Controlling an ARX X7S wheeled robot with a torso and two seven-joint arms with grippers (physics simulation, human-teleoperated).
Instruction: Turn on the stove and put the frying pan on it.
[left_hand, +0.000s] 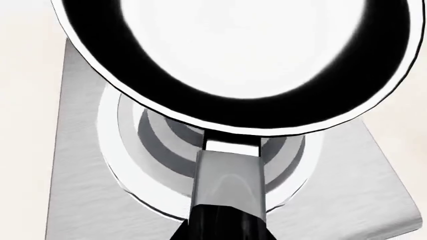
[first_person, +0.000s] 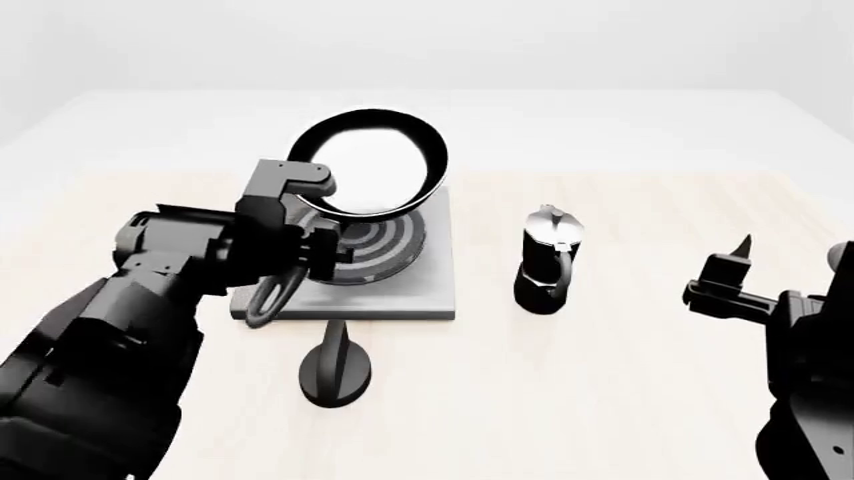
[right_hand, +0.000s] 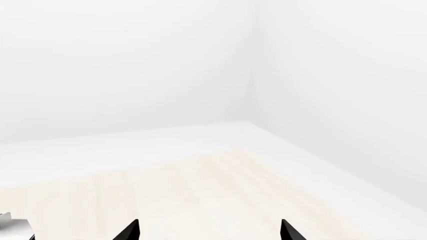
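Left arm reached forward from the near left, forearm angled toward the stove (first_person: 427, 285). Left gripper (first_person: 310, 232) sat over the plate's near-left part, clamped on the handle of the frying pan (first_person: 371, 165). Pan was held above the burner (first_person: 380, 245), tilted, its pale inside facing up and toward the head camera; its bowl hung over the far half of the plate, with the ringed burner showing beneath the near rim.

Left wrist view: frying pan (left_hand: 247, 50) filled the upper frame, handle (left_hand: 228, 185) running back toward the camera, stove (left_hand: 87, 190) and its burner (left_hand: 160, 145) below. Pan was not touching the burner.

Knob (first_person: 336, 365) stood on the table (first_person: 641, 400) just nearer than the plate's front edge. Moka pot (first_person: 550, 258) stood upright to the right of the stove, apart from it.

Right arm held low at the near right, well clear of the stove. Right gripper (first_person: 787, 275) pointed away over bare table; right wrist view showed its fingertips (right_hand: 130, 231) spread apart, nothing between them.
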